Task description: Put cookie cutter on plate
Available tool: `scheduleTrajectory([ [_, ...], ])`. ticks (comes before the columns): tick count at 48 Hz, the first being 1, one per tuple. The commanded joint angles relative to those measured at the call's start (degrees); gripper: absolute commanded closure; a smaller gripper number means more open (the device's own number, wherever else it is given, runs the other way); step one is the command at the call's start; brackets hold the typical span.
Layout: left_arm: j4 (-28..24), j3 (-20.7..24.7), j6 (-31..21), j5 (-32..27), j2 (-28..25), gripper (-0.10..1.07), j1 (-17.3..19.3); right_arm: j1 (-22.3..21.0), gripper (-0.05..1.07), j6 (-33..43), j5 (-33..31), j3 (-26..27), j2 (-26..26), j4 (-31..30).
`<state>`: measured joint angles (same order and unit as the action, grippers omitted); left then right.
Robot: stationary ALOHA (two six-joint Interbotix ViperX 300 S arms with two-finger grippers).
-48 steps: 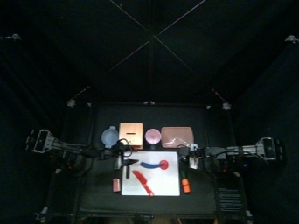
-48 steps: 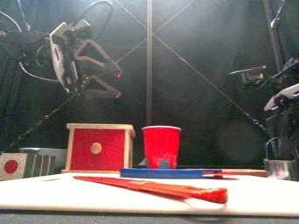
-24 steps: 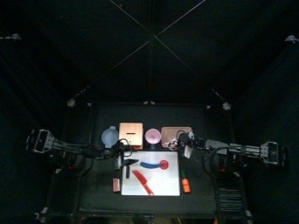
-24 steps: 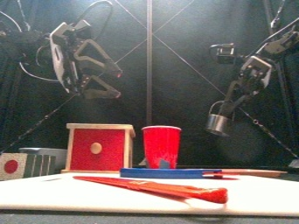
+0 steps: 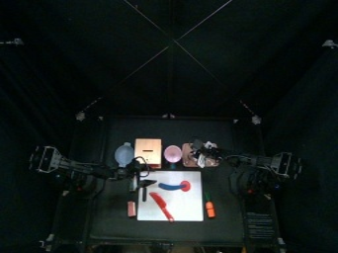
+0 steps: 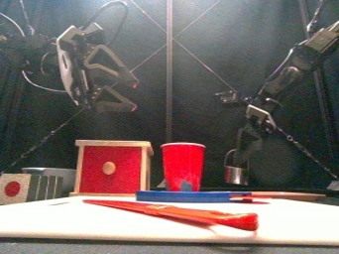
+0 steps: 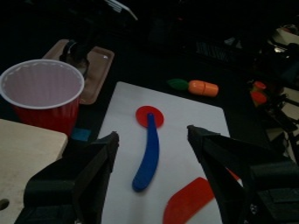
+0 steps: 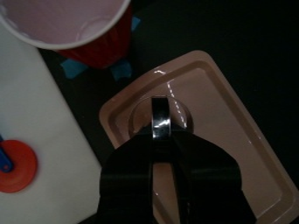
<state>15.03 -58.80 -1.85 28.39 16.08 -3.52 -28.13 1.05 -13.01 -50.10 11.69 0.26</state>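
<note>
The right gripper (image 8: 162, 150) is clamped on a thin metal cookie cutter (image 8: 159, 121), holding it by its handle right over the pink plate (image 8: 222, 131); whether it touches the plate cannot be told. The plate lies beside the red cup (image 8: 73, 26) and the white board (image 5: 172, 198). The left gripper (image 7: 152, 157) hangs above the board with jaws apart, over a blue pizza cutter.

The plate (image 8: 222, 131) is showing pale pink, the cup (image 7: 45, 92) red, the pizza cutter blue with a red end, the board (image 7: 140, 166) white.
</note>
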Motion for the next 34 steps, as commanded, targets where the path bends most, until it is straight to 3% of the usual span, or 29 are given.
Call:
scheduleTrajectory([
  [1, -0.1, 0.7, 0.2, 0.5, 0.2, 0.01, -0.1, -0.5, 0.34, 0.0, 0.2, 1.2, 0.5, 0.0],
  [9, -0.2, 0.8, 0.1, 0.6, 0.2, 0.01, -0.1, -0.7, 0.06, 0.0, 0.2, 1.2, 0.5, -0.3],
  [13, -0.1, 0.7, 0.1, 0.6, 0.2, 0.01, -0.1, -0.7, -0.02, 0.0, 0.4, 1.1, 1.0, -0.3],
  [34, -0.1, 0.7, 0.1, 0.5, 0.1, 0.01, -0.1, 1.9, -0.01, 0.2, -3.5, 0.1, 9.8, 1.6],
])
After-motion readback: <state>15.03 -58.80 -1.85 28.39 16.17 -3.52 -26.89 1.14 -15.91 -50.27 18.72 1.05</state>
